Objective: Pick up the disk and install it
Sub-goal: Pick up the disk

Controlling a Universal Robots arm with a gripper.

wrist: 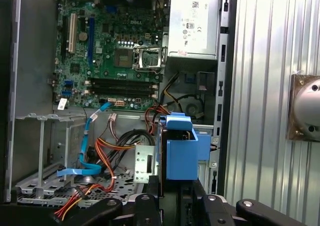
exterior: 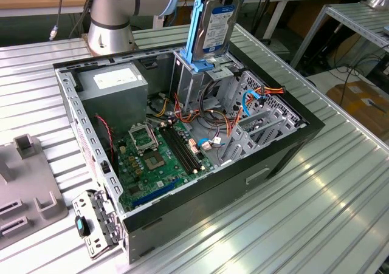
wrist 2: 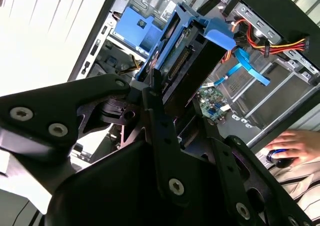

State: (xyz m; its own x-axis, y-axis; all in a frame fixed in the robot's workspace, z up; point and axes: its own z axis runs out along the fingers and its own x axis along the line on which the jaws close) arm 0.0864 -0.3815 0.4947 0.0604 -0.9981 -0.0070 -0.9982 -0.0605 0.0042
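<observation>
The main risk sits right at the gripper [wrist: 176, 188]. The disk [exterior: 214, 26] hangs upright from it, held by its upper end alone, so any tilt in the grasp would carry down to the free lower end. That lower end is at the mouth of the metal drive cage [exterior: 193, 82] directly below the gripper. I cannot tell whether it has entered the slot or only meets the rim. If the light-blue carrier rail meets the cage wall off-line, the disk could jam or twist in the grasp. It could also slip out and fall toward the motherboard [exterior: 152, 158], lower in the case. Beside the cage, further below the gripper, a bundle of orange and red cables [exterior: 214, 123] and the thin blue cables [exterior: 248, 99] lie loose. A skewed descent could snag or pinch them.

The gripper is clenched on the disk, its dark fingers [wrist 2: 160, 116] set on either side of the upper end, and it touches nothing else. Around all this is the open computer case [exterior: 285, 146], lying on its side on the ribbed metal table [exterior: 340, 189].
</observation>
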